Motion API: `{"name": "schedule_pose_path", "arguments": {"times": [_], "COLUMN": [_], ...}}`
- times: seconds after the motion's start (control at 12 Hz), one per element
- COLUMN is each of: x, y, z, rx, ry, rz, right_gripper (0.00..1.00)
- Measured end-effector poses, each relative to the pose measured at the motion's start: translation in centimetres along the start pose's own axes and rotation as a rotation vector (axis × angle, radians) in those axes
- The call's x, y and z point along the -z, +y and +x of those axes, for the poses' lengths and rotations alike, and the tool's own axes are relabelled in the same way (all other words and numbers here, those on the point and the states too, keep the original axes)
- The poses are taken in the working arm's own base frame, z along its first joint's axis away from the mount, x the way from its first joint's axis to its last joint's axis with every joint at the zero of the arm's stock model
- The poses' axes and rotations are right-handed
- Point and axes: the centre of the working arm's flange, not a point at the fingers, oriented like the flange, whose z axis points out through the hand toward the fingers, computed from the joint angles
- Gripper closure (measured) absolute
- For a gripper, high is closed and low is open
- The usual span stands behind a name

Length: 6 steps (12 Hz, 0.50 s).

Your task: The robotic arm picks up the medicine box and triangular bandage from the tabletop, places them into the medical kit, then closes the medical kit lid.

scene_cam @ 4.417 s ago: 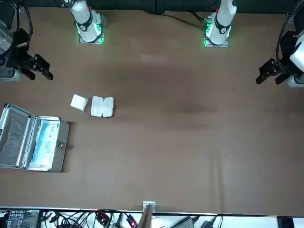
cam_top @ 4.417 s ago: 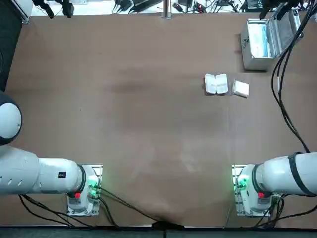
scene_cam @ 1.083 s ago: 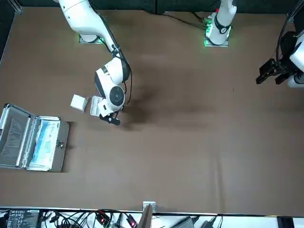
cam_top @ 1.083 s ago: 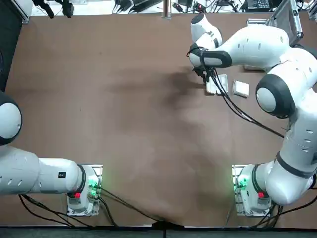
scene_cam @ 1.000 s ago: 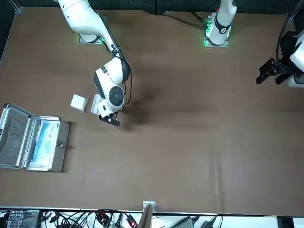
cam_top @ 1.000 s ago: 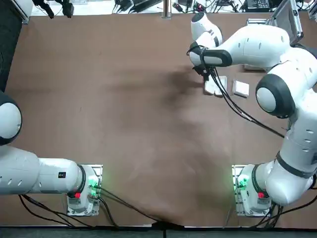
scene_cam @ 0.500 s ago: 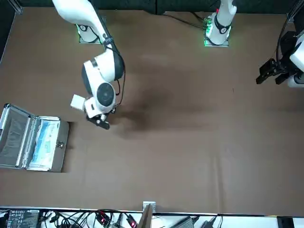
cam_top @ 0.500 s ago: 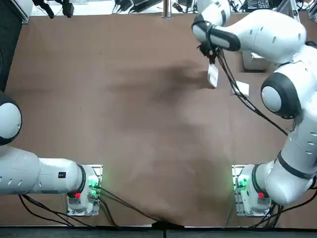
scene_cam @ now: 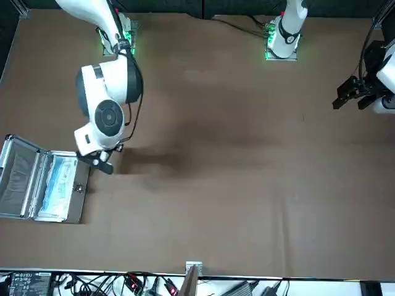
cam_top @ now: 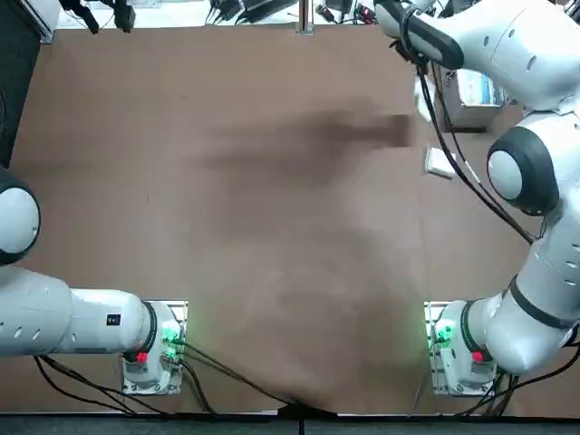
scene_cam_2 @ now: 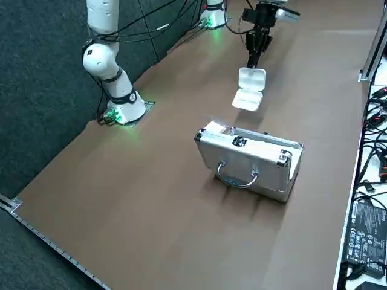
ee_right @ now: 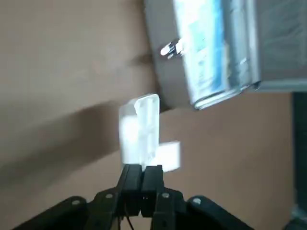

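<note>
No readable text, labels, brands or numbers in any view. Left arm's small black label [cam_top: 112,319]: markings too small to make out. Black unit [scene_cam_2: 366,232] at the table edge in the right side view has white print, illegible. Medical kit [ee_right: 218,50] beyond the jaws: blue-and-white packets inside, no legible print. Medicine box [ee_right: 140,132] in the jaws: plain white.

A wide brown table [cam_top: 227,227] fills most of each view. Dark carpeted floor [scene_cam_2: 42,90] is seen beside it in the right side view. Along the table's far edge, tangled black cables [cam_top: 245,9] and electronic gear [scene_cam: 28,283] are laid on a white surface [scene_cam_2: 378,181].
</note>
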Motion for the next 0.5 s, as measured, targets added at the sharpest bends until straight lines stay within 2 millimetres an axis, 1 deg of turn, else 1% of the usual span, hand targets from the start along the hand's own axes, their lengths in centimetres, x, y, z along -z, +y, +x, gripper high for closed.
{"name": "schedule_pose_path", "arguments": {"times": [0.25,0.5], "x": [-0.3,-1.8], "y": [3.2,6.8], "z": [2.2,4.5], "rx": [0.084,0.155], "ry": [0.041,0.041], "rz": [-0.088,-0.168], "right_gripper": [0.98,0.98]}}
